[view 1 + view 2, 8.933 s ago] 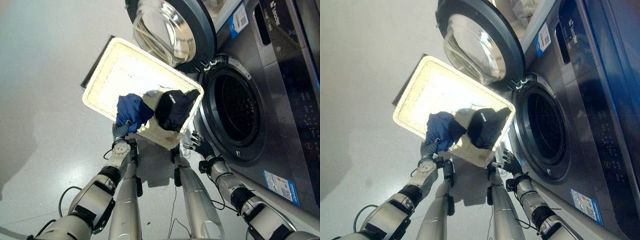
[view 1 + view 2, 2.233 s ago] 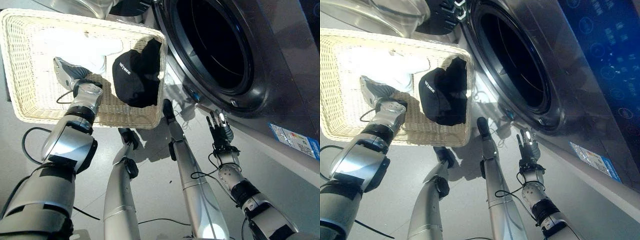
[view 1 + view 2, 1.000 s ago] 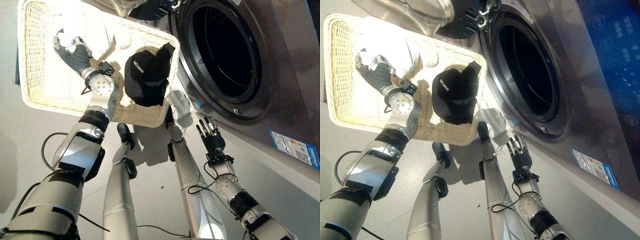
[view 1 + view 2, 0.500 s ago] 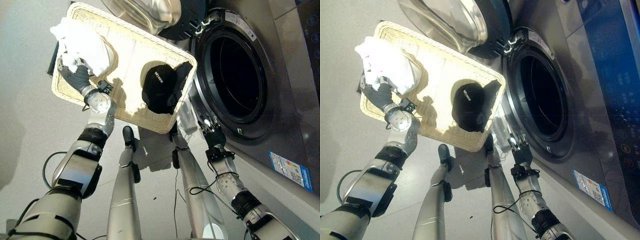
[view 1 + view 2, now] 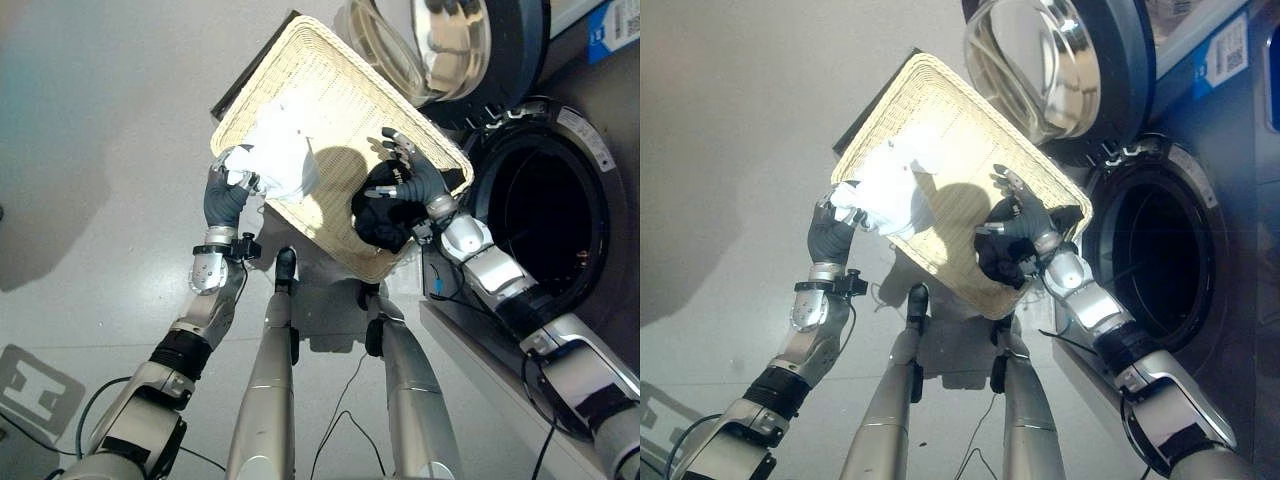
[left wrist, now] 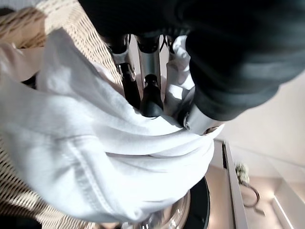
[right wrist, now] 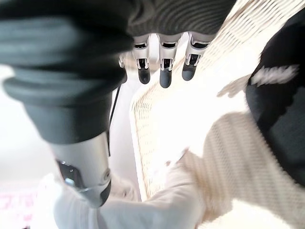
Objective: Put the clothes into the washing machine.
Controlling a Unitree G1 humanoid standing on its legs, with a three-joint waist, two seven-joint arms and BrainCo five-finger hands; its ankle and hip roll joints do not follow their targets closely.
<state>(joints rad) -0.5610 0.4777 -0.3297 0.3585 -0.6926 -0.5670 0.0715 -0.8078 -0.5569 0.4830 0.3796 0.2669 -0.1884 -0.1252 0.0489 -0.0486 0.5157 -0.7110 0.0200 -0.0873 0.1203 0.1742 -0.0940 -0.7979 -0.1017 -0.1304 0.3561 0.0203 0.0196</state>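
While the left hand (image 5: 225, 198) clenched the white garment (image 5: 280, 165) at the basket (image 5: 330, 90) rim, its wrist view showed fingers (image 6: 151, 98) buried in folds. Right hand (image 5: 412, 180) hovered released above the black garment (image 5: 385, 215), beside the washing machine (image 5: 545, 215).

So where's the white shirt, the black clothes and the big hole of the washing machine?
white shirt (image 5: 281, 165): left eye view, middle of the bunched cloth.
black clothes (image 5: 384, 222): left eye view, lower part of the dark bundle.
washing machine opening (image 5: 535, 215): left eye view, dark inside of the drum.
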